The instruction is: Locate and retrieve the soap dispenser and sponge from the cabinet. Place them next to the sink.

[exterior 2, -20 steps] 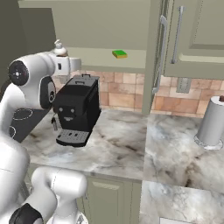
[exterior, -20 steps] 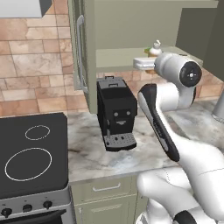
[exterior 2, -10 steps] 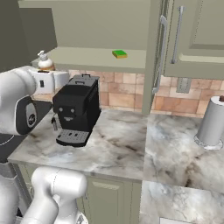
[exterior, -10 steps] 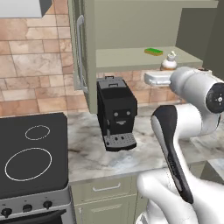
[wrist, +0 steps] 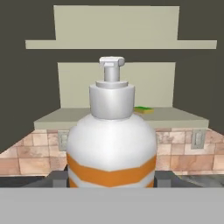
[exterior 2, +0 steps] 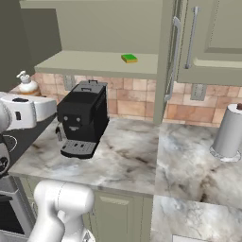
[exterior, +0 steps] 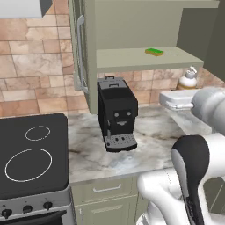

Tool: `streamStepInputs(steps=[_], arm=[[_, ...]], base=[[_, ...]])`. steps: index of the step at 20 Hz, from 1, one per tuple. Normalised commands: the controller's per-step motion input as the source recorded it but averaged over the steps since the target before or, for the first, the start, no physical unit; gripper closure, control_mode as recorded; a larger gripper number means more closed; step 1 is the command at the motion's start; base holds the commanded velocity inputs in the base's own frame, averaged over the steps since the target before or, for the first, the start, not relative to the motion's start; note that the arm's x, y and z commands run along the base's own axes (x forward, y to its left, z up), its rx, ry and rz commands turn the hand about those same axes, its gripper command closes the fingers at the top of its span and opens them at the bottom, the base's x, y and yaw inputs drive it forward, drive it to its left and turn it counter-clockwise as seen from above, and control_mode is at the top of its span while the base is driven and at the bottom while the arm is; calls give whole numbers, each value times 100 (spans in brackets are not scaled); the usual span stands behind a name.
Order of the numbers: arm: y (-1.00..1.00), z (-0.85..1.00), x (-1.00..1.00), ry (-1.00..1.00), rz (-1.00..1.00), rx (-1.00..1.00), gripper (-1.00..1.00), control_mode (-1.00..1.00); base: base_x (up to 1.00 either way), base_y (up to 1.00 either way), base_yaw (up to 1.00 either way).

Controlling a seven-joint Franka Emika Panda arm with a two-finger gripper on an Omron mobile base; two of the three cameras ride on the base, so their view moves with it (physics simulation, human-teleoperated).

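Soap dispenser (wrist: pixel 111 144) is upright, clamped between the gripper (wrist: pixel 111 180) fingers, out of the cabinet (exterior: pixel 132 30) and above the counter (exterior 2: pixel 142 156), so it can travel sinkward without tipping; the sponge (exterior 2: pixel 129 58) lies on the shelf.

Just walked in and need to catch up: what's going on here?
The robot arm is holding the soap dispenser in its pincer, out in front of the open cabinet and above the counter. The sponge lies on the cabinet shelf, not yet fetched. A coffee machine stands on the counter below.
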Motion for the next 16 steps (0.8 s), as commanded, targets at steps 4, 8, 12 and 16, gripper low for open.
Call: streamStepInputs(steps=[4,8,12,16], arm=[[0,-14,-100,0,0,0,100,-100],[0,-14,-99,0,0,0,100,-100],[0,-9,-58,2,0,0,100,-100],[0,0,-9,0,0,0,100,-100]], base=[[0,0,0],[0,0,0],[0,0,0],[0,0,0]])
